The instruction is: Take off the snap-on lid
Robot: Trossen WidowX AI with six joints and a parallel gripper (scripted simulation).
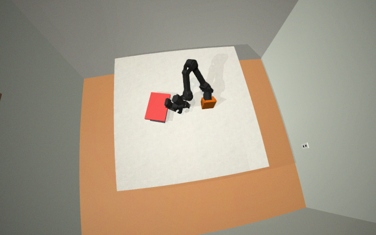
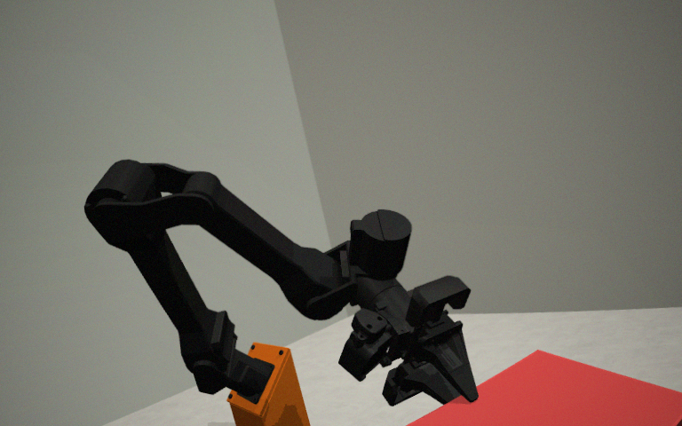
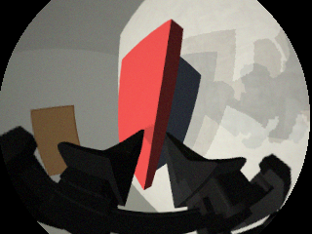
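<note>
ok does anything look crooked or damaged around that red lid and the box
No damage shows. The red lid covers the dark box, and the gripper grips the lid's edge, so nothing there stands out as odd.

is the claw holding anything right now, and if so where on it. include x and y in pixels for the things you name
Yes, the claw (image 1: pixel 166 108) (image 2: pixel 460 402) (image 3: pixel 154 135) holds the red lid (image 1: pixel 157 106) (image 2: pixel 561 393) (image 3: pixel 143 80) by the edge nearest the arm's orange base (image 1: pixel 207 104) (image 2: pixel 285 385).

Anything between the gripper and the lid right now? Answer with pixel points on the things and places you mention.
No gap there: the wrist view shows the gripper (image 1: pixel 167 106) (image 2: pixel 461 401) (image 3: pixel 154 135) shut on the edge of the red lid (image 1: pixel 157 106) (image 2: pixel 561 396) (image 3: pixel 145 93).
</note>
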